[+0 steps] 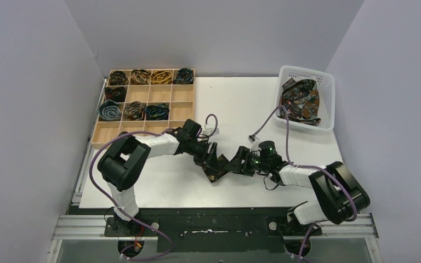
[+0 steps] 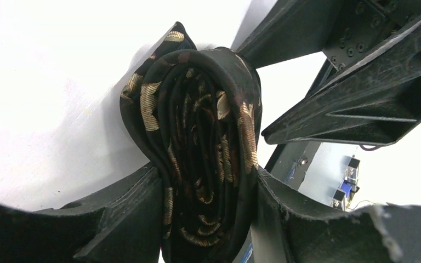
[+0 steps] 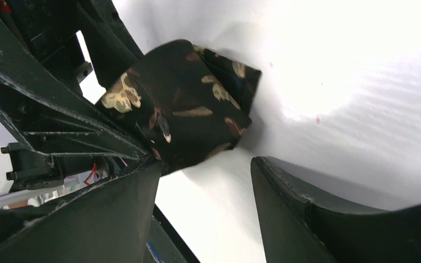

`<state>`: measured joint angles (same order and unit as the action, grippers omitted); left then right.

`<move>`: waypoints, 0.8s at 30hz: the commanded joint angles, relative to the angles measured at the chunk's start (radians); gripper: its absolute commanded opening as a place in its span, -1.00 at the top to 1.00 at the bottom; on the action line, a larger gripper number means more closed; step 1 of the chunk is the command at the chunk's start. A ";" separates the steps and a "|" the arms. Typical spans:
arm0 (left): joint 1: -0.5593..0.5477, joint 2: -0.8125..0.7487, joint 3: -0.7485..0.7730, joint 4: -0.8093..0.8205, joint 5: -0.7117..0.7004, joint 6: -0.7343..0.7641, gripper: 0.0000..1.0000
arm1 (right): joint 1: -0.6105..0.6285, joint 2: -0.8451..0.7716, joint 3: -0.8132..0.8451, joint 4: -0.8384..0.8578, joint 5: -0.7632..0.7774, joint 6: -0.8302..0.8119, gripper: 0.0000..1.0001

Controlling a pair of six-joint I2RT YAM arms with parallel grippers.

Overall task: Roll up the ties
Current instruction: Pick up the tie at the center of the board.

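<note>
A black tie with gold leaf print is rolled into a tight coil (image 2: 203, 159). My left gripper (image 2: 208, 219) is shut on this coil, one jaw on each side, low over the white table (image 1: 263, 109). In the top view the coil (image 1: 217, 171) lies between the two grippers near the table's front middle. My right gripper (image 3: 203, 213) is open and empty; the coil (image 3: 181, 109) sits just beyond its fingertips, touching the left gripper's fingers (image 3: 60, 126). The right gripper's black fingers (image 2: 356, 109) show in the left wrist view beside the coil.
A wooden compartment tray (image 1: 181, 111) at the back left holds several rolled ties (image 1: 134, 109). A white plastic basket (image 1: 324, 87) at the back right holds a heap of loose ties (image 1: 301, 98). The table's front edge runs close behind both grippers.
</note>
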<state>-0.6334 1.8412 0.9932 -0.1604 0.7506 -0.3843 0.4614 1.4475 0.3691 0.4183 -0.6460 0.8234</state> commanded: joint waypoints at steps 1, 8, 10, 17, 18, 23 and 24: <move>-0.002 -0.019 0.001 0.031 -0.001 -0.001 0.04 | 0.000 -0.126 -0.024 -0.121 0.099 0.022 -0.24; -0.006 -0.018 0.001 0.042 -0.016 -0.016 0.05 | 0.004 -0.210 -0.071 -0.147 0.103 0.089 0.31; -0.007 -0.020 0.000 0.045 -0.017 -0.018 0.05 | 0.012 -0.160 -0.073 -0.126 0.085 0.083 0.49; -0.011 -0.019 -0.006 0.041 -0.014 -0.010 0.05 | 0.145 0.011 -0.018 -0.062 0.167 0.126 0.78; -0.011 -0.022 -0.009 0.042 -0.011 -0.010 0.05 | 0.157 0.030 -0.017 -0.041 0.189 0.147 0.81; -0.018 -0.028 -0.033 0.056 0.000 -0.022 0.01 | 0.181 0.125 -0.017 0.101 0.244 0.232 0.85; -0.020 -0.029 -0.040 0.063 0.003 -0.026 0.00 | 0.181 0.138 -0.020 0.116 0.251 0.231 0.86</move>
<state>-0.6418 1.8412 0.9779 -0.1390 0.7311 -0.4080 0.6342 1.5211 0.3470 0.4614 -0.5121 1.0168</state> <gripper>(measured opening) 0.491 0.079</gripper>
